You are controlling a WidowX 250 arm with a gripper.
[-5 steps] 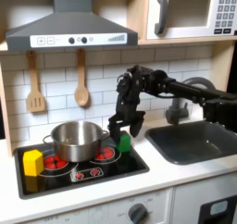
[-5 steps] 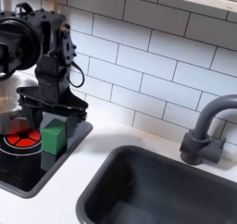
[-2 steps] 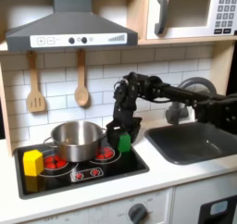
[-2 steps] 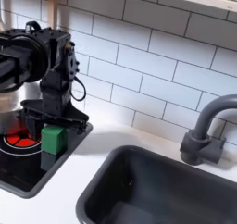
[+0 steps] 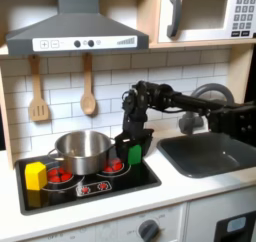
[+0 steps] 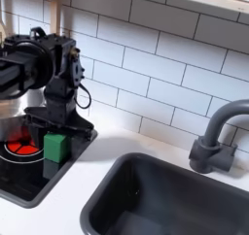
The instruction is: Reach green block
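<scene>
I'm seeing hand (image 5: 133,144) hanging low over stove's right rear corner, jaws spread, straddling green block (image 5: 134,154) — whether pads are touching it, I cannot tell. In second exterior view hand (image 6: 53,132) is sitting right above green block (image 6: 55,147), fingers dropping on either side. Block is resting on black stovetop (image 5: 100,188) beside red burner (image 6: 19,144). Steel pot (image 5: 82,150) is standing near, toward first exterior view's left; yellow block (image 5: 36,175) is sitting well apart at stovetop's left edge. Sink (image 6: 165,195) is lying to second exterior view's right.
</scene>
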